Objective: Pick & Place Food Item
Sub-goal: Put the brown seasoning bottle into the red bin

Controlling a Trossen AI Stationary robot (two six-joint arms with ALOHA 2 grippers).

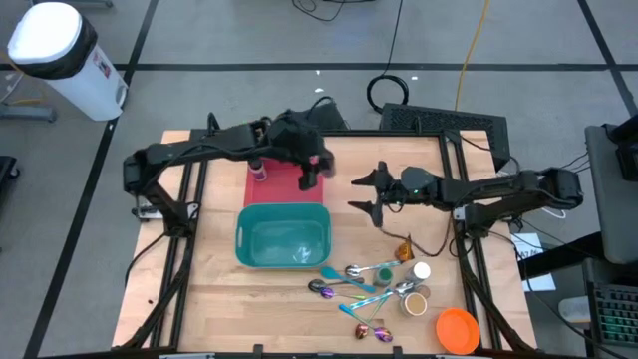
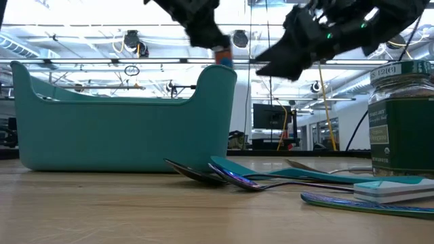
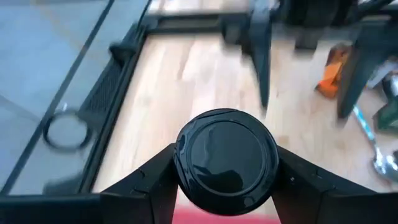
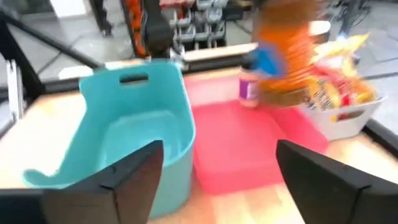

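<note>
The left gripper (image 3: 224, 186), over the red tray (image 1: 284, 179), has its fingers clamped on a black-capped jar (image 3: 225, 160). The right gripper (image 1: 367, 191) hovers nearby, fingers spread and empty. Judging by the round cap, the jar could slip and drop short of the teal bin (image 1: 283, 237).

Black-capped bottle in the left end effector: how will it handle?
The bottle has a round, glossy cap, so it's probably rigid but slick between the fingers. If cylindrical, as it seems, it'd likely roll if laid down on the red tray.
</note>
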